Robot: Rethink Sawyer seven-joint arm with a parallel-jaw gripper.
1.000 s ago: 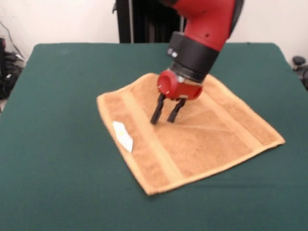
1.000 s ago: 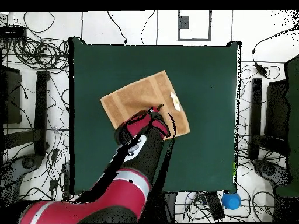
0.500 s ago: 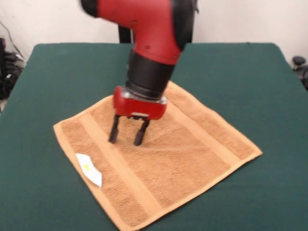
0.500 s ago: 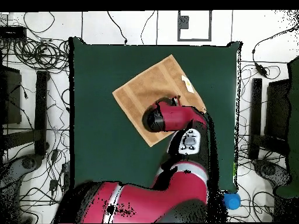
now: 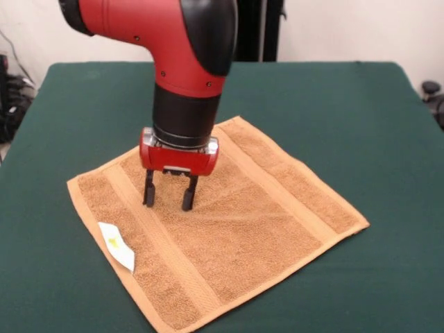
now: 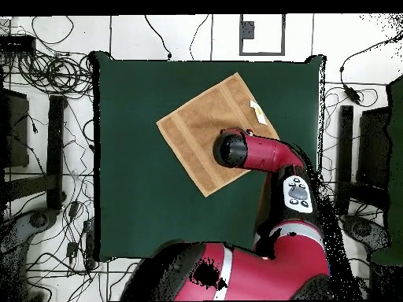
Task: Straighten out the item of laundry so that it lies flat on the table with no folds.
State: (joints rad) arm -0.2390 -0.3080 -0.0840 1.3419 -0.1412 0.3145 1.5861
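Towel spread on the desk, jaws spread on top of it

The orange-tan towel (image 5: 236, 229) lies open as a diamond in the lower middle of the front view, on the green desk (image 5: 361, 111); in the overhead view the towel (image 6: 197, 134) sits in the upper middle of the desk (image 6: 134, 204). It looks flat, with no folded-over corner visible, only faint creases near its middle. Two woven bands run near opposite edges, and a white tag (image 5: 116, 246) lies on the lower-left edge. The red arm (image 5: 173, 62) comes down from the upper left of the front view, and the jaws (image 5: 167, 194) point straight down, spread apart, pinching nothing, their tips at the towel's surface left of its centre, beside the left band
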